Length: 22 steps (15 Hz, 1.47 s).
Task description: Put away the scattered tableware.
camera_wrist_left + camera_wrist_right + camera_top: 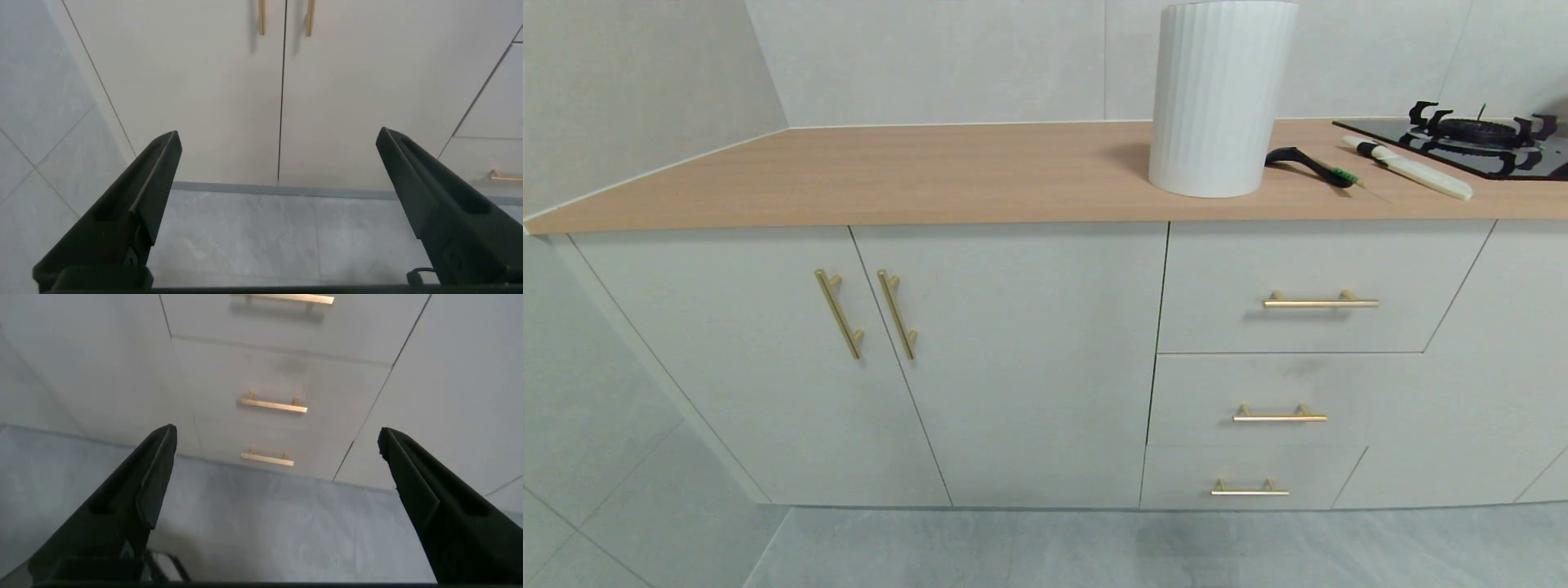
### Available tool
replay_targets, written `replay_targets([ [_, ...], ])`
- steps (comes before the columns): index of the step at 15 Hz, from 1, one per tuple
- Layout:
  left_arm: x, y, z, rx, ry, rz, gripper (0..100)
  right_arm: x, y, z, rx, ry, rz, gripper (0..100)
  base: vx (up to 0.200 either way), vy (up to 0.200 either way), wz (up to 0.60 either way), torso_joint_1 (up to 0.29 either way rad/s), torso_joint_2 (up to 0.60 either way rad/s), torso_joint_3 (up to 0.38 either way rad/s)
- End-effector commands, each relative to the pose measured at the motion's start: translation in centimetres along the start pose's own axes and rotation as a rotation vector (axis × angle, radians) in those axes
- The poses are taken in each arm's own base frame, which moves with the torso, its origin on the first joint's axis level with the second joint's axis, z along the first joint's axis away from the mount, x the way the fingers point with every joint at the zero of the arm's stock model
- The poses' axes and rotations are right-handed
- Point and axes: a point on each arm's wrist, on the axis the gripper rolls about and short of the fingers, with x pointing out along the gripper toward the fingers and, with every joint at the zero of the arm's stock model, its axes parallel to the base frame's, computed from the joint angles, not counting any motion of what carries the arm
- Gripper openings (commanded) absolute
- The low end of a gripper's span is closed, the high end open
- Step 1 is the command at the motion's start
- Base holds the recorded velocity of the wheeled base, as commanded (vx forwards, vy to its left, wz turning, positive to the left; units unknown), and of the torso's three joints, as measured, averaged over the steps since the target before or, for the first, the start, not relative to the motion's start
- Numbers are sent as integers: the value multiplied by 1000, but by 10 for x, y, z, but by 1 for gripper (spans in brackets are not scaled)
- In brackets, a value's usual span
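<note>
Left gripper and right gripper both hang low in front of the cabinet with their dark, flat, wedge-shaped fingers spread wide and nothing between them. Beneath them is a floor of large, matte grey tiles.

Facing the left gripper are two plain, pale cabinet doors, smooth and shut, each with a slim upright brass bar handle. Facing the right gripper is a stack of three drawers in the same pale finish. All three are closed and carry thin horizontal brass pulls.

Above these fronts runs the countertop, a flat slab with a warm wood-grain look and a square front edge. Toward its right end, close to the front edge, stands a tall white ribbed holder, a fluted, matte cylinder. Just beside it on the right lies a black-handled tool with a curved grip and a small green tip. A little farther right, a long white utensil lies slanted on the wood. It is slim, glossy and knife-like, with a dark band near its far end, which reaches the hob's edge. At the right rear corner sits a black glass hob with a cast pan support. Pale smooth wall tiles close off the back.

By my reading the task is barely begun. Both utensils are still loose on the countertop, every drawer and door is shut, and neither gripper carries anything. Both items remain to be picked up and stowed.
</note>
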Motion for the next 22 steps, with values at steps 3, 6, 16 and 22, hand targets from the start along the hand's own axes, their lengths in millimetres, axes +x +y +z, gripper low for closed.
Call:
replay_targets([
  [3,0,0,0,-1,0,2,100,32,2,16,-12,144,79,100,0,0,0,0,0,0],
  [6,0,0,0,-1,0,0,100,51,3,13,-7,230,86,100,0,0,0,0,0,0],
  [16,0,0,0,-1,0,0,100,175,-6,7,124,436,2,100,0,0,0,0,0,0],
  [22,0,0,0,-1,-1,0,100,247,-17,-30,143,530,-38,100,0,0,0,0,0,0],
])
